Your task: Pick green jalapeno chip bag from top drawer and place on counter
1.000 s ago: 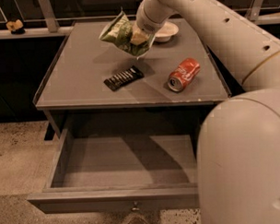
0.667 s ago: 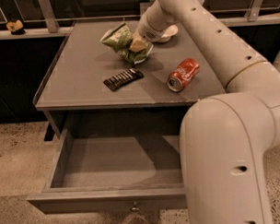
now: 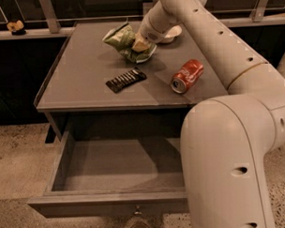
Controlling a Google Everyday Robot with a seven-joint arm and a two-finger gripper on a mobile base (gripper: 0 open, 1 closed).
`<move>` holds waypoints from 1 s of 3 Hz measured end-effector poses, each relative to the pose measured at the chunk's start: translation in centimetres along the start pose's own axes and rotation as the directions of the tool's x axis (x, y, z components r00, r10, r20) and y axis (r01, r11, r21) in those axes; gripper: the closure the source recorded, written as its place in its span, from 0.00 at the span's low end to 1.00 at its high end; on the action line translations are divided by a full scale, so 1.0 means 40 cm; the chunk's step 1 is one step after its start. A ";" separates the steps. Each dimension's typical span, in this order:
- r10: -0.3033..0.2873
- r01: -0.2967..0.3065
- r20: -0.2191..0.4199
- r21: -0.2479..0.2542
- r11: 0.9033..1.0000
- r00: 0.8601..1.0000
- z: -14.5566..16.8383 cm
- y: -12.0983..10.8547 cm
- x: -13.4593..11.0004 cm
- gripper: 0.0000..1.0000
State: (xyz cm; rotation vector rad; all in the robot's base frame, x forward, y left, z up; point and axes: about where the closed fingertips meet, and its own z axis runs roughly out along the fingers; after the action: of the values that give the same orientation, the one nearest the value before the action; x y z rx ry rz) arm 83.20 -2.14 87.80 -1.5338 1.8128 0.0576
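txt legible: none | gripper: at green jalapeno chip bag, counter rear

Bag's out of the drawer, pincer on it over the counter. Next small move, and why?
Probably open the pincer and let go: it grips the green jalapeno chip bag, whose lower edge already seems to rest on the counter, behind the black candy bar wrapper and away from the Coca-Cola can.

arm: cream-white glossy plastic shells, fat rounded tubular links. small dark round holes run in a row along the links, a few more on the big elbow housing at 5 o'clock. thin darker seam between segments. gripper at 11 o'clock from that housing, tan-tinted tip.
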 end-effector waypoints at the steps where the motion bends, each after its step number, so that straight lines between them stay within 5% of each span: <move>1: 0.000 0.000 0.000 0.000 1.000 1.000 0.000 0.000 0.000 0.58; 3: 0.000 0.000 0.000 0.000 1.000 1.000 0.000 0.000 0.000 0.12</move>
State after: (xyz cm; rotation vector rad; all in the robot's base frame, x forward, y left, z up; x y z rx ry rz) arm 83.20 -2.13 87.79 -1.5339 1.8128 0.0577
